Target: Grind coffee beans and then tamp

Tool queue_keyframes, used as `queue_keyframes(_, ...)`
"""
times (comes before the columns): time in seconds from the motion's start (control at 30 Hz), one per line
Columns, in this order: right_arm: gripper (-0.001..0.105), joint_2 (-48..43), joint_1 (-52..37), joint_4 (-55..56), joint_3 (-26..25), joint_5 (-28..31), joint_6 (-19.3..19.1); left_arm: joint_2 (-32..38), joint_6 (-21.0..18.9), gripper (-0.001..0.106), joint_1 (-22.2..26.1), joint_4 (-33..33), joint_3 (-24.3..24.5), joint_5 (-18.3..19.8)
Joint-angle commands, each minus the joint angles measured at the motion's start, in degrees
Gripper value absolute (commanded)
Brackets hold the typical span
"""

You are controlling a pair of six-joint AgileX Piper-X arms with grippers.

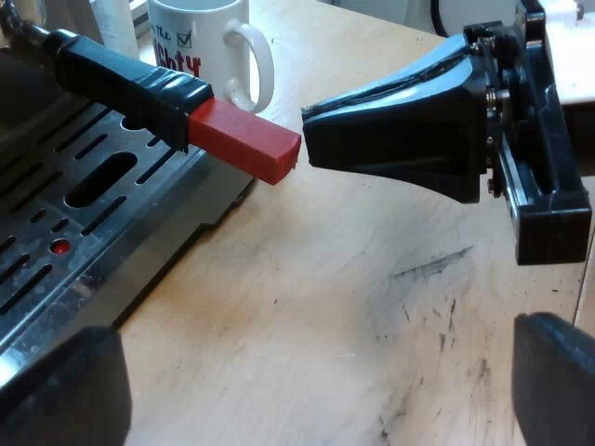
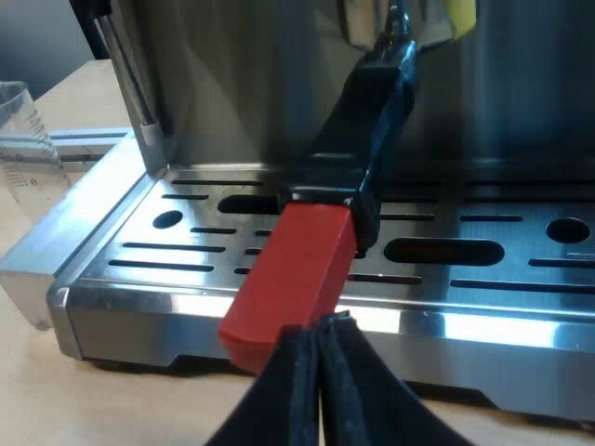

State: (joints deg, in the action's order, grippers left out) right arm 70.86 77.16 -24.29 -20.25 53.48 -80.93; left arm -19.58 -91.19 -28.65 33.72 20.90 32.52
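Espresso machine (image 2: 186,307): slotted steel tray.
Holder (image 2: 372,121): sat locked in machine front; handle's long axis ran out over tray, red end (image 2: 293,269) aimed straight at right gripper (image 2: 319,339).
Right gripper: fingers pressed together, empty, tips just at red end; nearer arm.
Left gripper (image 1: 307,381): spread wide, empty, apart from handle.
Mug (image 1: 200,46), measuring glass (image 2: 23,139): stood beside machine.

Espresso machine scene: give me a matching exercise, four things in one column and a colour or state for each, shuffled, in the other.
Things:
1. handle end
2. mug
3. measuring glass
4. right gripper

Descriptions:
A. clear, with printed markings
B. black, fingers pressed together
C. red
D. white, with lettering

Pairs: 1-C, 2-D, 3-A, 4-B
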Motion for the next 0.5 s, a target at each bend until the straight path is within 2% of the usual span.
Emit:
queue_keyframes(0.03, 0.002, -0.21, 1.79, -0.2, -0.05, 0.65, -0.33, -0.16, -0.17, 0.084, -0.31, -0.94, 0.08, 0.69)
queue_keyframes(0.13, 0.002, -0.21, 4.03, -0.06, -0.05, 3.73, -0.33, -0.16, -0.17, 0.084, -0.31, -0.94, 0.08, 0.69)
queue_keyframes(0.27, 0.002, -0.21, 5.42, 0.67, -0.05, 4.0, -0.33, -0.16, -0.17, 0.084, -0.31, -0.94, 0.08, 0.69)
queue_keyframes(0.5, 0.002, 0.56, 3.74, 1.79, -0.05, -2.0, -0.33, -0.16, -0.17, 0.084, -0.31, -0.94, 0.08, 0.69)
